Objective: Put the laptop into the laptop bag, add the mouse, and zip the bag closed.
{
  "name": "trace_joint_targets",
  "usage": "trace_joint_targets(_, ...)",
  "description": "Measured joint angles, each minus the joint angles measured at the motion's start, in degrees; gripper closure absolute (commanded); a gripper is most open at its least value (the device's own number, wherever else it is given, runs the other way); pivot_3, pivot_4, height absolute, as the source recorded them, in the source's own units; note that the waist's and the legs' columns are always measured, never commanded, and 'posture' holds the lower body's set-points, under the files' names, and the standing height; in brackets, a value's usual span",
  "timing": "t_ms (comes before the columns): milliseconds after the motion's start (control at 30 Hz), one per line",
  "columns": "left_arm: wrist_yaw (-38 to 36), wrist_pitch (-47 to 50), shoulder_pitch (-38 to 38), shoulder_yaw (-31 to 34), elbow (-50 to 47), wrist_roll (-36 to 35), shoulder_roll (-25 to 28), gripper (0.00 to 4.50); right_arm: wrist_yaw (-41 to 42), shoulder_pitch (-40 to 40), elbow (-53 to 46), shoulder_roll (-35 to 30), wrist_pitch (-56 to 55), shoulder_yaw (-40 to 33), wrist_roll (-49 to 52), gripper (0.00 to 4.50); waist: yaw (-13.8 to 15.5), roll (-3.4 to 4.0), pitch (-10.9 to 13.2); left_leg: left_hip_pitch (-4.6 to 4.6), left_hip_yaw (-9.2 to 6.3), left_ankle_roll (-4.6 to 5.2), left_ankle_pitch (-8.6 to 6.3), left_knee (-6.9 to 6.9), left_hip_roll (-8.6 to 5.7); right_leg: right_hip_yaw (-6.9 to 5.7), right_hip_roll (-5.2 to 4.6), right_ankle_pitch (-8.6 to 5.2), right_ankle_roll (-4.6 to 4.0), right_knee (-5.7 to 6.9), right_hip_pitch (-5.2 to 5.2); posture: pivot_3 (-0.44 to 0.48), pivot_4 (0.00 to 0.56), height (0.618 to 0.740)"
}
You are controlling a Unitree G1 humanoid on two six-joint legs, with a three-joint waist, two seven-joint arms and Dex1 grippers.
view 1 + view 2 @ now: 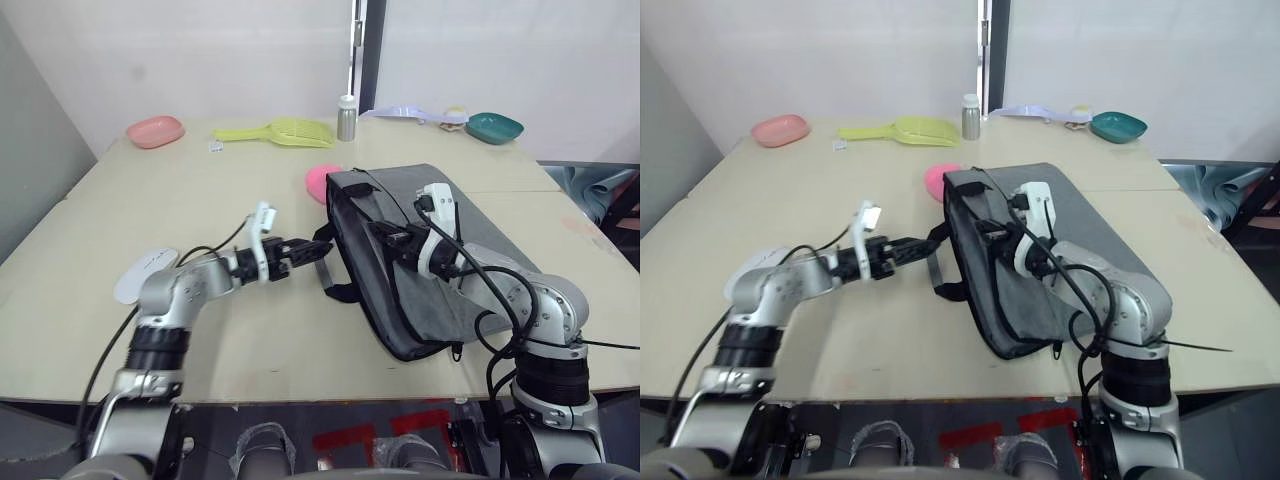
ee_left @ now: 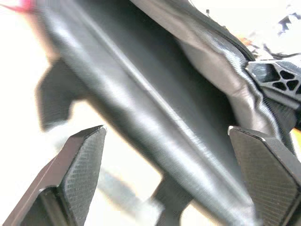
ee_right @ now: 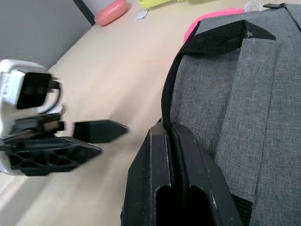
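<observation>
bag: my flat grey fabric laptop bag [image 1: 430, 255] runs lengthwise away from me
left claw [image 1: 300, 250]: wide, beside bag's open edge
right claw [image 3: 171, 155]: pinching the bag's open edge by its handle

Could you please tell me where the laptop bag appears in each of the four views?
Left eye: bag right of centre.
Right eye: bag right of centre.
Left wrist: its dark edge crosses the middle.
Right wrist: grey fabric with a strap.
Shared landmark: the pink lump beside the bag.
</observation>
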Motion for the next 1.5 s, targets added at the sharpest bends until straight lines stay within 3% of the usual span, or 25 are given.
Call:
trace_joint_targets(233, -0.21, -3.89, 15.54, 5.22, -10.23, 0.51, 6.09, 0.15, 2.96, 2.09, 1.60, -1.43, -2.70, 6.99, -4.60, 4.50, -0.22, 0.01, 0.00, 0.08, 0.00, -0.07, 0.04, -0.07, 0.03, 0.00, 0.02, -0.33, -0.54, 0.04, 0.00, 0.000, 0.150, 0.740)
trace_joint_targets(533, -0.54, -5.60, 26.01, 16.12, -10.76, 0.61, 14.34, 0.15, 7.05, 3.45, 5.63, -2.17, -9.14, 13.29, -11.99, 4.50, -0.75, 0.01, -0.01, 0.15, 0.01, -0.11, 0.07, -0.09, 0.06, 0.02, 0.06, -0.34, -0.55, 0.09, -0.01, 0.000, 0.150, 0.740)
trace_joint_targets(767, -3.68, -9.86, 31.57, 23.74, -10.22, 1.81, 19.82, 0.12, 11.81, 5.47, 5.49, -3.42, -10.80, 15.13, -13.15, 2.17, -0.98, -0.04, -0.03, 0.14, 0.01, -0.10, 0.06, -0.14, 0.09, 0.01, 0.09, -0.36, -0.59, 0.03, -0.01, 0.000, 0.150, 0.740)
trace_joint_targets(867, -7.49, -13.80, 31.41, 26.76, -3.99, 3.48, 23.94, 0.12, 14.79, 6.94, 3.78, -4.72, -12.01, 14.71, -12.43, 1.10, -0.76, -0.05, -0.04, 0.20, 0.01, -0.07, 0.06, -0.16, 0.09, 0.03, 0.10, -0.36, -0.59, 0.05, -0.01, 0.000, 0.150, 0.740)
trace_joint_targets(967, -14.61, -17.27, 28.46, 29.43, 8.74, 4.37, 29.57, 0.12, 23.88, 11.21, -0.52, -12.81, -16.14, 11.51, -10.31, 0.04, 0.16, -0.14, -0.09, 0.23, 0.03, 0.06, -0.01, -0.14, 0.06, 0.05, 0.05, -0.36, -0.57, 0.00, 0.05, 0.000, 0.150, 0.740)
trace_joint_targets(1067, -21.01, -22.44, 24.01, 29.62, 22.17, 6.86, 35.56, 0.12, 33.37, 14.73, -1.57, -23.76, -21.25, 5.27, -9.81, 0.01, 0.67, -0.21, -0.13, 0.38, 0.05, 0.30, -0.13, -0.15, 0.05, 0.10, 0.05, -0.34, -0.55, -0.08, 0.20, 0.000, 0.150, 0.740)
trace_joint_targets(1200, -25.58, -30.72, 17.02, 27.85, 36.18, 11.01, 39.32, 0.12, 40.63, 16.18, 1.24, -32.89, -26.13, -3.33, -10.52, 0.01, 0.39, -0.25, -0.19, 0.99, 0.30, 0.31, -0.14, -0.28, 0.08, 0.29, 0.06, -0.38, -0.61, -0.01, 0.52, 0.000, 0.150, 0.740)
trace_joint_targets(1333, -30.22, -35.82, 10.45, 24.73, 49.41, 14.33, 42.01, 0.12, 49.66, 18.29, 16.35, -42.89, -40.18, -10.87, -17.36, 0.01, 0.11, -0.27, -0.18, 0.94, 0.48, 0.43, -0.17, -0.20, 0.06, 0.38, 0.00, -0.37, -0.64, 0.00, 0.46, 0.000, 0.150, 0.740)
trace_joint_targets(1500, -33.49, -41.40, 3.72, 20.57, 60.31, 19.03, 45.08, 0.12, 59.22, 17.79, 33.15, -51.64, -47.31, -14.78, -20.23, 0.01, -0.08, -0.31, -0.21, 0.92, 0.51, 0.54, -0.17, -0.19, 0.12, 0.35, 0.04, -0.41, -0.74, 0.02, 0.43, 0.000, 0.150, 0.740)
